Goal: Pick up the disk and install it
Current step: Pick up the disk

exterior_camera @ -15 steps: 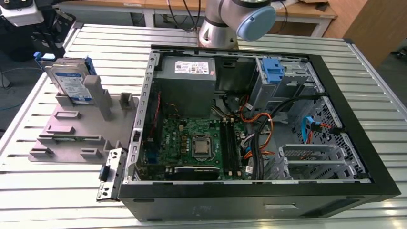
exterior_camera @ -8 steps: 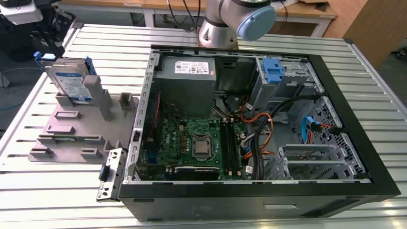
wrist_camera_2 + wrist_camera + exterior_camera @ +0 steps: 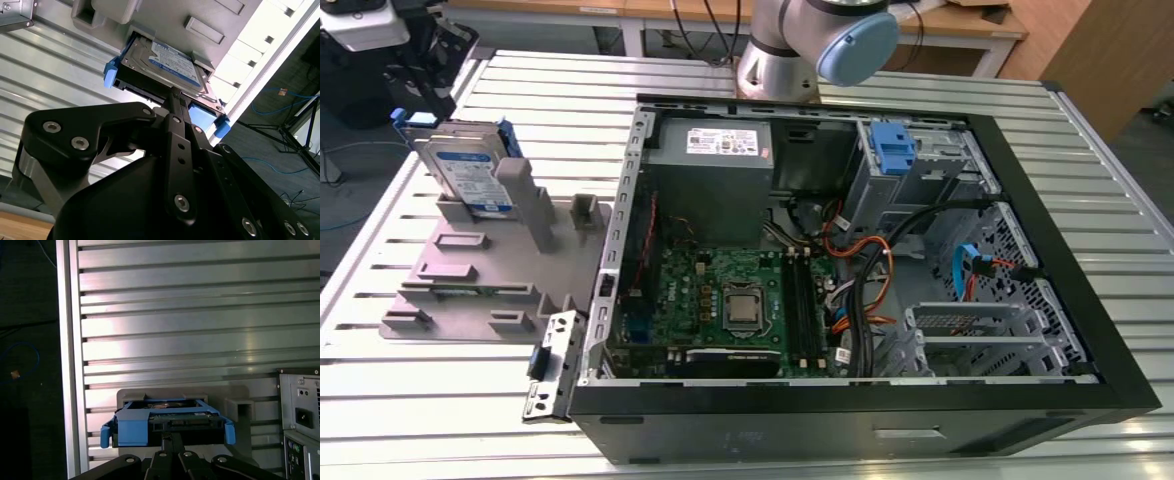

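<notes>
Nothing is legible, even on the disk [image 3: 464,172].

I am counting one disk [image 3: 464,170], one open computer case [image 3: 854,440], one grey holder stand [image 3: 467,270], one power supply [image 3: 714,185] and one bare blue bracket [image 3: 891,148].

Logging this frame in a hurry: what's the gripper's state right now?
Gripper: closed, holding nothing; it sits at the edge of the disk, which stands upright in the grey holder.
</notes>
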`<state>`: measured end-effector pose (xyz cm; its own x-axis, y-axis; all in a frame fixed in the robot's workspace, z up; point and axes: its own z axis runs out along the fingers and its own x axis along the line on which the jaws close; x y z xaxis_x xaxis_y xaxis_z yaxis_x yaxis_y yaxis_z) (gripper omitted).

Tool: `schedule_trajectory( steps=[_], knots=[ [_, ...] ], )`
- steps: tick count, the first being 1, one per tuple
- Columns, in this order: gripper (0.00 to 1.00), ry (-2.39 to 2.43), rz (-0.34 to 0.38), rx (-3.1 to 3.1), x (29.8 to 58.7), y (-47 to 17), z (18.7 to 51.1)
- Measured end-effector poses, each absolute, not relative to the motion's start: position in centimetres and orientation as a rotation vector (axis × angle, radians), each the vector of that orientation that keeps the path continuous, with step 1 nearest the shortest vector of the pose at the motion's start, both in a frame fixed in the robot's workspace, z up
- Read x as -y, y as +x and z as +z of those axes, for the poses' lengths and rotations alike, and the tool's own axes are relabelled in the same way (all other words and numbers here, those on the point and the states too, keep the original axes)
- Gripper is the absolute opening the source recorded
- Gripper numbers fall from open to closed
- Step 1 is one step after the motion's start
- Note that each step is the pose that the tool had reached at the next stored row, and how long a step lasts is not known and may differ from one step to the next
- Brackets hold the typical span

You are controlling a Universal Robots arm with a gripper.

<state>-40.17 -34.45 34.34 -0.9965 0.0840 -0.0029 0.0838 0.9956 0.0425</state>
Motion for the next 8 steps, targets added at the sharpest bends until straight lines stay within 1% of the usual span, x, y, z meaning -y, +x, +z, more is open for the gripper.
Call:
schedule_trajectory(
  steps=[8],
  knots=[
    [0.11, 0.059, 0.067, -3.137, 34.45, -40.17, 34.35]
  ],
)
